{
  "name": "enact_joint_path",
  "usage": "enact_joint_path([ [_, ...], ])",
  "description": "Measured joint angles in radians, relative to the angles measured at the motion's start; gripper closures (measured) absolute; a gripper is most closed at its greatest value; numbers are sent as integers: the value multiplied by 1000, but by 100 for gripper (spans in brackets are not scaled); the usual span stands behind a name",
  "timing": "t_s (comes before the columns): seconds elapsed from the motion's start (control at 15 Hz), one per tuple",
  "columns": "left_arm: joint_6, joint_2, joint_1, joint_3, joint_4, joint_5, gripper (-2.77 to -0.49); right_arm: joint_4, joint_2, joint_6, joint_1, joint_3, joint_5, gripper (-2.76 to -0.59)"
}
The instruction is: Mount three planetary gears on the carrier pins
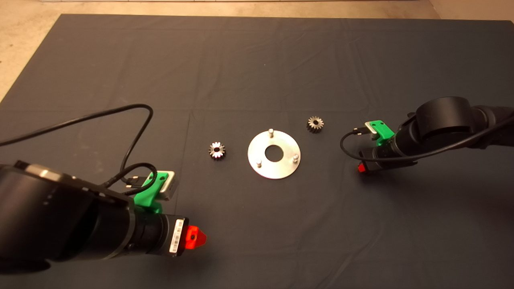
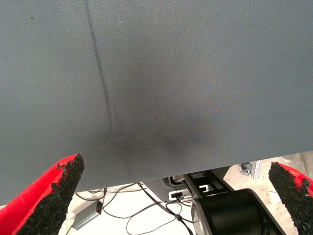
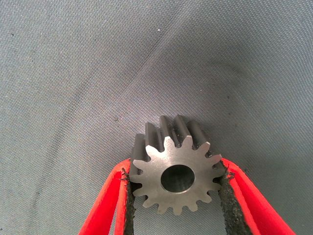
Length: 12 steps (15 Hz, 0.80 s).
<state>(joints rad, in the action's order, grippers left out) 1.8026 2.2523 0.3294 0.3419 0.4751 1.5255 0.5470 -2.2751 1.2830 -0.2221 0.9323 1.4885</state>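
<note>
Where the creased dark mat (image 1: 257,60) ends, beige floor (image 1: 24,48) shows.

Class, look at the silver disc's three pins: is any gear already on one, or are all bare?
All bare. The three carrier pins stand empty; two gears lie on the mat, one sits between the right gripper fingers.

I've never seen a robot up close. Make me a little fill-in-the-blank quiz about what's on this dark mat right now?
1. The flat round silver disc has ___ upright silver pegs.
2. The right claw grips one small dark-steel toothed gear, so ___ more gears lie loose on the mat.
3. The left claw is open and holds ___.
4. The loose gears sit on ___ sides of the disc.

Missing words: three; two; nothing; opposite
</note>
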Motion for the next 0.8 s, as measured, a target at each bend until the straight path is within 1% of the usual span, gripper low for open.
enact_joint_path([
  [0.33, 0, 0, 0, 0, 0, 0, -275, 4, 0, 0, 0, -14, 3, -94],
  [0.53, 0, 0, 0, 0, 1, 0, -275, 4, -3, 0, 0, -15, 9, -94],
  [0.67, 0, 0, 0, 0, 6, 0, -275, 4, -6, 0, 0, -15, 8, -94],
  [0.73, 1, 0, 0, 0, 7, 0, -275, 4, -10, 1, -3, -15, 10, -94],
  [0.8, 1, 0, 0, 0, 8, 0, -275, 3, -26, 1, -13, -15, 14, -94],
])
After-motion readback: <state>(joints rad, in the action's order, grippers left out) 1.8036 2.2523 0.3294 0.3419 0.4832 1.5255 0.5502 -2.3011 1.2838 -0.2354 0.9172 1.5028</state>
